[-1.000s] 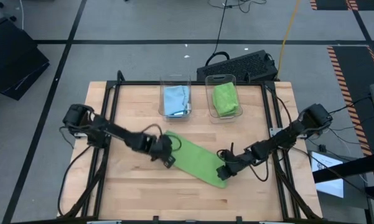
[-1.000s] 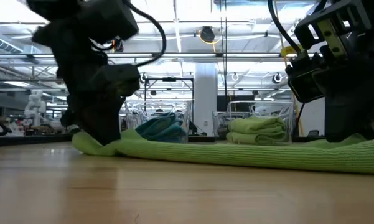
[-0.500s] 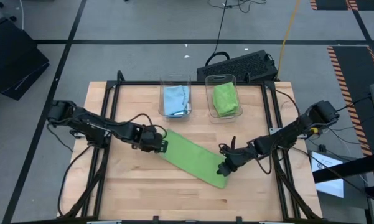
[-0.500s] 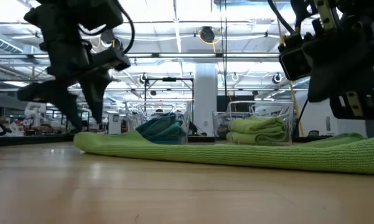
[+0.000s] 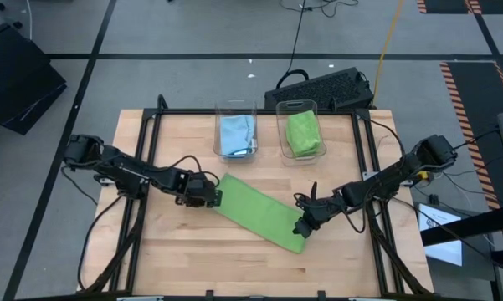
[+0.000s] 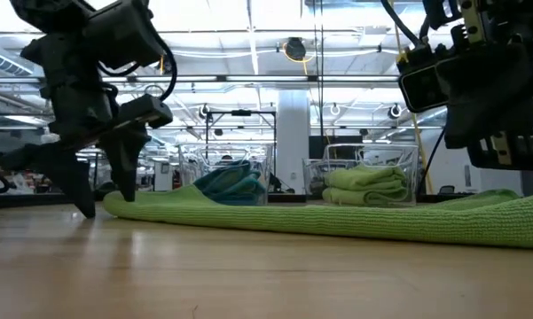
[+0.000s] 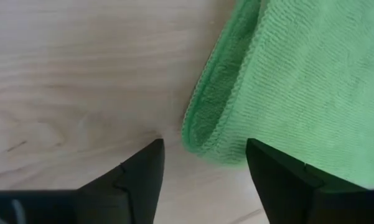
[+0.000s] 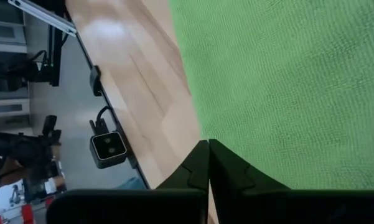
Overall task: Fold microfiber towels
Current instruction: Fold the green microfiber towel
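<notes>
- Left gripper (image 5: 207, 192): I see fingers (image 7: 140, 177) spread apart, the towel's folded corner between them, not yet gripped; tips down at the wood.
- Lime green towel (image 5: 258, 212): folded strip, flat on table (image 5: 176, 251), running diagonally from just ahead of left gripper across to right gripper. Doubled edge shows in left wrist view (image 7: 218, 112).
- Right gripper (image 5: 301, 226): fingers pressed together, no cloth pinched that I can see; sits over the towel's other end, tips well above the cloth.
- Clear bin (image 5: 237, 134), beyond left gripper at table's far edge: blue towel (image 5: 236, 132) inside.
- 2nd clear bin (image 5: 300, 132), beside the first: folded green towel (image 5: 303, 134) inside.
- Keyboard (image 5: 322, 88): on floor past the bins.
</notes>
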`<state>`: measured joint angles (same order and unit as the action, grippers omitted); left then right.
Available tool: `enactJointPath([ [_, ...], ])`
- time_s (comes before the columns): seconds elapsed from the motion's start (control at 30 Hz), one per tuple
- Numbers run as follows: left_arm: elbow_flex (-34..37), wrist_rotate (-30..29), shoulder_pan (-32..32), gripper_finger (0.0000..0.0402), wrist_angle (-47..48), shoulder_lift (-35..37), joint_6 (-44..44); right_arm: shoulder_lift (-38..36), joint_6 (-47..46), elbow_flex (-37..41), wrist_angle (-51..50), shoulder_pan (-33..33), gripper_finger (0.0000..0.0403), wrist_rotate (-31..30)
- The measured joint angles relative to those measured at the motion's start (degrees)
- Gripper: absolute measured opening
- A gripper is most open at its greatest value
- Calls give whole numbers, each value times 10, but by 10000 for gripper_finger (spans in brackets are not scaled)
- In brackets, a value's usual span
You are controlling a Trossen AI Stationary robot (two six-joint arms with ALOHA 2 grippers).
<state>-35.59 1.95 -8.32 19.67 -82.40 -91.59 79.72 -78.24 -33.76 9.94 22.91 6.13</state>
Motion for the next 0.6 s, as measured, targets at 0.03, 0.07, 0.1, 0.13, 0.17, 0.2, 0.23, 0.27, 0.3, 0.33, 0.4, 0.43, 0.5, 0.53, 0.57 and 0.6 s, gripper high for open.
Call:
enactJointPath([
  [0.03,8,0,0,224,-16,1,5,0,2,0,0,-1,0,0],
  [0.07,12,-3,0,217,-25,-4,11,0,7,0,0,-4,0,1],
  [0.1,14,-4,0,207,-28,-8,14,0,11,0,0,-7,0,1],
  [0.13,16,-4,-1,194,-28,-10,15,0,13,0,0,-10,0,1],
  [0.17,18,-4,-1,180,-26,-11,20,0,14,0,0,-13,0,1],
  [0.2,19,-5,-2,163,-25,-13,29,0,15,0,1,-17,0,1],
  [0.23,21,-9,-3,143,-26,-14,39,0,16,0,1,-20,0,1],
  [0.27,23,-17,-6,124,-28,-14,50,0,19,0,3,-24,0,2],
  [0.3,23,-27,-8,103,-30,-15,62,0,23,0,7,-28,0,4],
  [0.33,24,-37,-10,83,-34,-16,79,0,26,0,10,-33,0,8],
  [0.4,26,-52,-10,42,-49,-18,121,0,29,0,16,-42,0,14],
  [0.43,26,-63,-9,24,-64,-19,144,0,29,0,19,-47,0,14],
  [0.5,25,-80,-8,9,-83,-21,188,0,29,0,27,-58,0,14],
  [0.53,25,-84,-8,9,-82,-21,208,0,29,0,32,-64,0,14],
  [0.57,25,-86,-6,10,-78,-21,229,0,29,0,38,-69,0,14],
  [0.6,25,-84,-5,9,-67,-20,245,0,29,0,49,-74,0,14],
])
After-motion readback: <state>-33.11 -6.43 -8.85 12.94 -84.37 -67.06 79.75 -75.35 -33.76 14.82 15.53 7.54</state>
